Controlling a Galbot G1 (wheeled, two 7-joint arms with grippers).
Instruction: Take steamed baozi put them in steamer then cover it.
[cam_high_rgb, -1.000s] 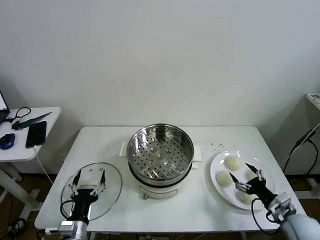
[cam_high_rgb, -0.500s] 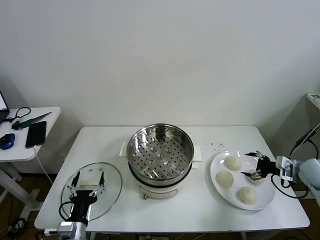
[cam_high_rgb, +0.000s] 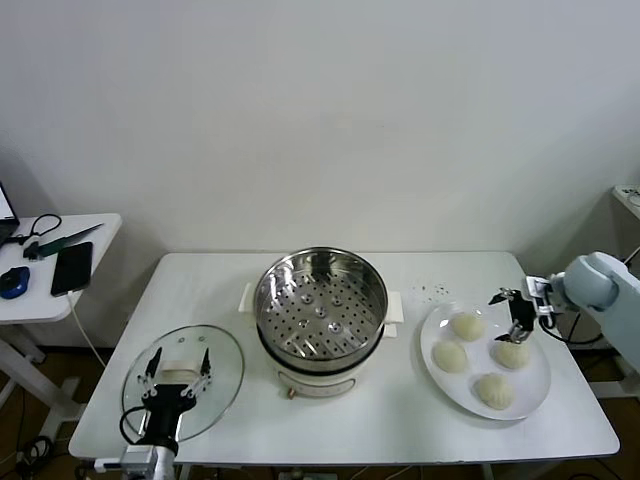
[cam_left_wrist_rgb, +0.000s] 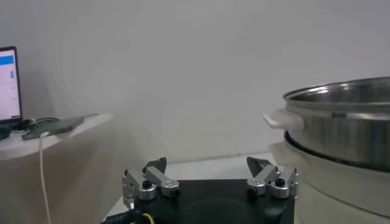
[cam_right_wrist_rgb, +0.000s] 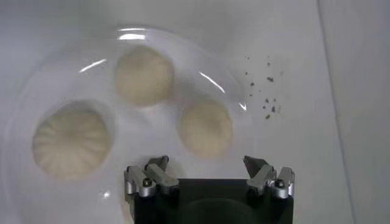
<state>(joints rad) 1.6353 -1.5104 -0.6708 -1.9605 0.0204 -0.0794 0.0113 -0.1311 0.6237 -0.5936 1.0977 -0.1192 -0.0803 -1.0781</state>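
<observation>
steamer (cam_high_rgb: 321, 303): polished stainless steel, mirror-bright wall, perforated metal tray inside; base of smooth matt white plastic
cover (cam_high_rgb: 183, 381): clear glossy glass, thin metal rim, flat white plastic handle, under the left gripper (cam_high_rgb: 177, 366)
steamed baozi (cam_right_wrist_rgb: 206, 127): matt cream dough, smooth, faintly pleated, just ahead of the right gripper (cam_right_wrist_rgb: 207, 170)
plate (cam_high_rgb: 536, 388): glossy white glaze with bright highlights
table (cam_high_rgb: 400, 420): smooth matt white top
</observation>
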